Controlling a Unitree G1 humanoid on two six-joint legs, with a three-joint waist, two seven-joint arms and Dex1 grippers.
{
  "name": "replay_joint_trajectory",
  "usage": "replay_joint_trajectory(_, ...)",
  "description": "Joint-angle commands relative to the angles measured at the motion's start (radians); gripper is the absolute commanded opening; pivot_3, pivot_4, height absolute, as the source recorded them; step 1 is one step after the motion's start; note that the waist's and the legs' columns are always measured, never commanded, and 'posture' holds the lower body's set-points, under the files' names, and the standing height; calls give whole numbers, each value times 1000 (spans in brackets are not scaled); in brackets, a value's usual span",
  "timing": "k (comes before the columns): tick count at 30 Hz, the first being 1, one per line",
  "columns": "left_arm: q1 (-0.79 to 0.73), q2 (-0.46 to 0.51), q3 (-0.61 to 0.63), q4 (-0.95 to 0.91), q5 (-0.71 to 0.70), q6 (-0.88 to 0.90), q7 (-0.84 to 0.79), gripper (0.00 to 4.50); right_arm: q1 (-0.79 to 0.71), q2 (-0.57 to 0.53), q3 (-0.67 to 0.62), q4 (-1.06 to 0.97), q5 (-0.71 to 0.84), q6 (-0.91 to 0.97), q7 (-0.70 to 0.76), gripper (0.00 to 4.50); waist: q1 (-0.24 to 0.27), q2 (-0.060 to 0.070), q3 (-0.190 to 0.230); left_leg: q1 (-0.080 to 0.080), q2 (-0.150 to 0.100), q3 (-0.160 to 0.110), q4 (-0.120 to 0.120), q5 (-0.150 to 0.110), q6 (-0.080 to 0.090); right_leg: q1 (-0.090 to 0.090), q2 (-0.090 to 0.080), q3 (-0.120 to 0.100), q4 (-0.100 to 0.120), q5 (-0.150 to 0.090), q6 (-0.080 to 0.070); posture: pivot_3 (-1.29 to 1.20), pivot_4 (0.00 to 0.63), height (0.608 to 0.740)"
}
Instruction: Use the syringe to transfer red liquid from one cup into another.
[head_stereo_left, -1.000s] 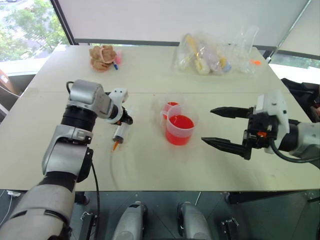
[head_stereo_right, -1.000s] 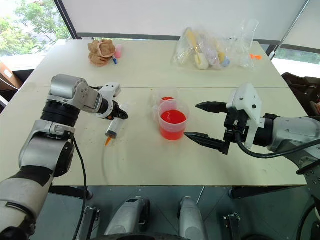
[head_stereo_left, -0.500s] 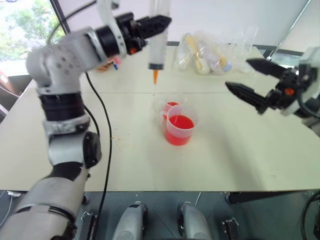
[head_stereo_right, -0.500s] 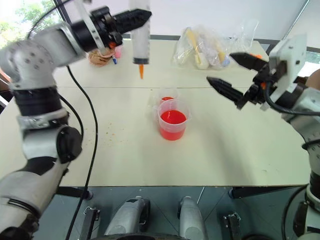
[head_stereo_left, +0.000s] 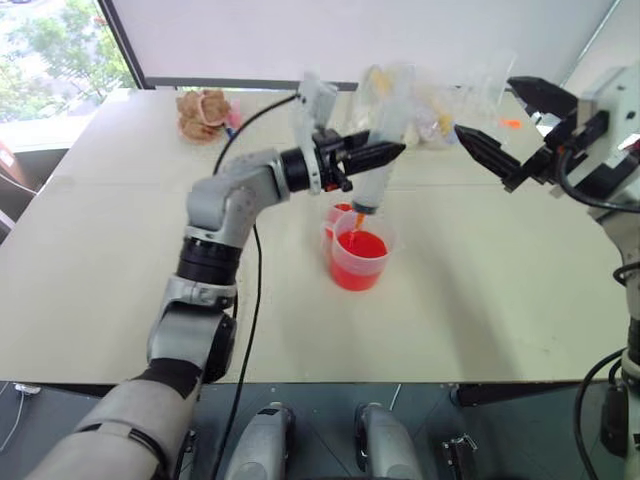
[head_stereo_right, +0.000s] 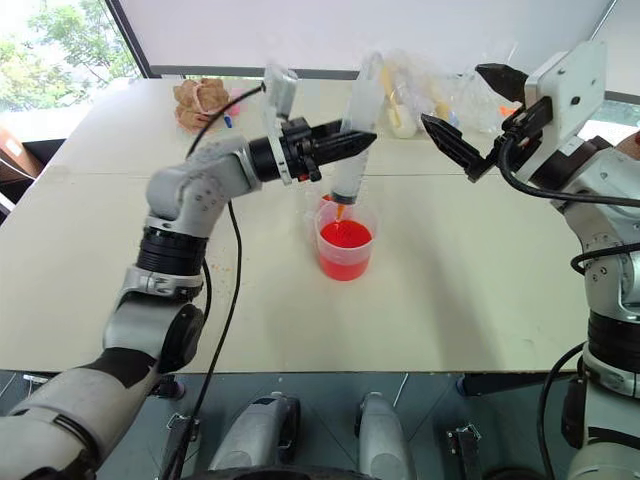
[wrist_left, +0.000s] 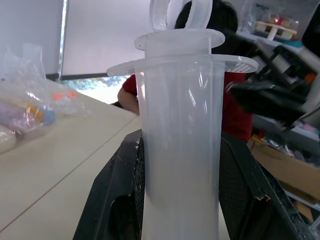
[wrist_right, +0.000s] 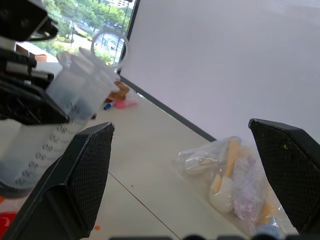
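Between left claw fingers, syringe (tilted)

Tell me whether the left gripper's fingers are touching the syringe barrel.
Touching. In the left wrist view the two black fingers press against both sides of the syringe barrel with no gap; the left gripper is shut on it.

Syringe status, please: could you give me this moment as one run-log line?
left tool: shut on syringe | syringe: tip over big cup of red liquid | right tool: open, raised | transfer: not begun
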Motion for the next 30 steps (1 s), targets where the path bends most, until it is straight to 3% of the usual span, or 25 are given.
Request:
replay_joint_trajectory(1,9,-8,-46,1,59,-120,-49,1386,-22,0,-8,-8,-17,-25,12,4500,-1,0,0,0,0,0,0,0,0,0,0,0,0,0,0,0,150,737)
replay_joint_trajectory(15,104,-8,-103,-45,105,-201,-122,1386,-85,85,83,-11,-29,-17,25,4500,0,0,0,0,1,-1,0,0,0,0,0,0,0,0,0,0,150,737)
replay_joint_trajectory(26,133,-18,-126,-32,143,-252,-139,1386,-81,120,167,35,-129,-74,67,4500,1,0,0,0,0,-1,0,0,0,0,0,0,0,0,0,0,150,737)
replay_joint_trajectory(28,138,-24,-120,-46,127,-235,-144,1386,-85,128,167,48,-141,-81,67,3957,0,0,0,0,0,-1,0,0,0,0,0,0,0,0,0,0,150,737)
replay_joint_trajectory(30,143,-24,-121,-61,120,-229,-156,1386,-85,131,170,59,-154,-88,69,3139,0,0,0,0,0,-1,0,0,0,0,0,0,0,0,0,0,150,737)
